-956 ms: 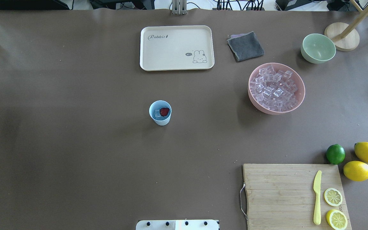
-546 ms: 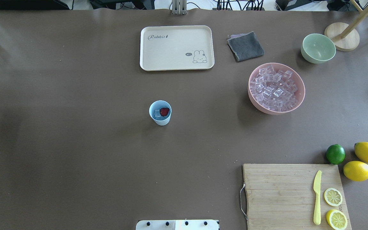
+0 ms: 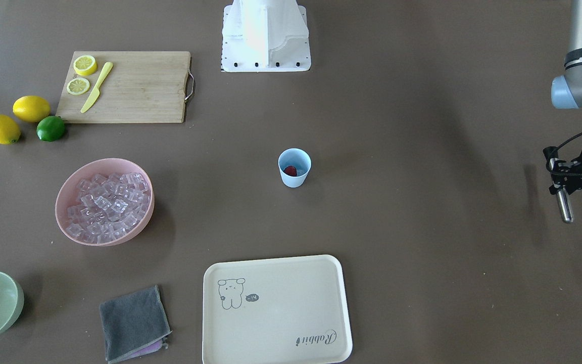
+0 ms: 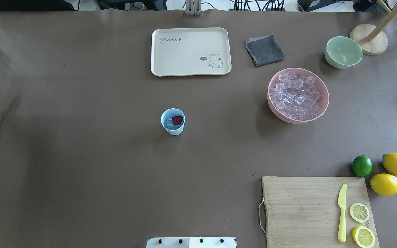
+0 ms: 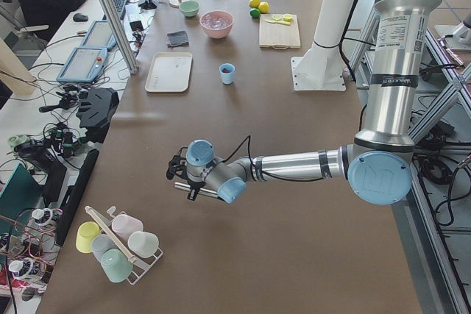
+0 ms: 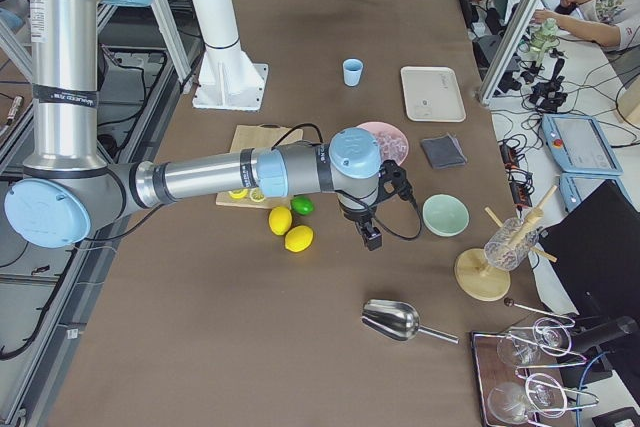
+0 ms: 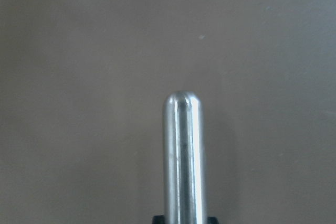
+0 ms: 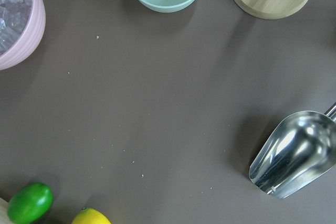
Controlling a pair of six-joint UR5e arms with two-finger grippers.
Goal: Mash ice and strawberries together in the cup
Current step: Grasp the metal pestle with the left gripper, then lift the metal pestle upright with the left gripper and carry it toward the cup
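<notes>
The light-blue cup (image 4: 173,121) stands upright mid-table, with a red strawberry (image 4: 177,120) and a clear cube of ice (image 4: 169,122) inside; the cup (image 3: 294,167) also shows from the front. More ice (image 4: 296,96) fills a pink bowl (image 4: 324,103). My left gripper (image 3: 560,179) is far off to the cup's side at the table's left end, shut on a shiny metal rod (image 3: 565,206), whose round tip (image 7: 184,129) points over bare table. My right gripper (image 6: 372,239) hangs near the lemons, open.
A cream tray (image 4: 191,51), grey cloth (image 4: 265,50) and pale green bowl (image 4: 343,51) lie at the far side. A cutting board (image 4: 298,206) with a yellow knife (image 4: 342,212), lemon halves, two lemons and a lime (image 4: 362,165) sit near right. A metal scoop (image 8: 294,153) lies beyond.
The metal rod in my left gripper has come further into the overhead view from its left edge. The cup and everything else stay put.
</notes>
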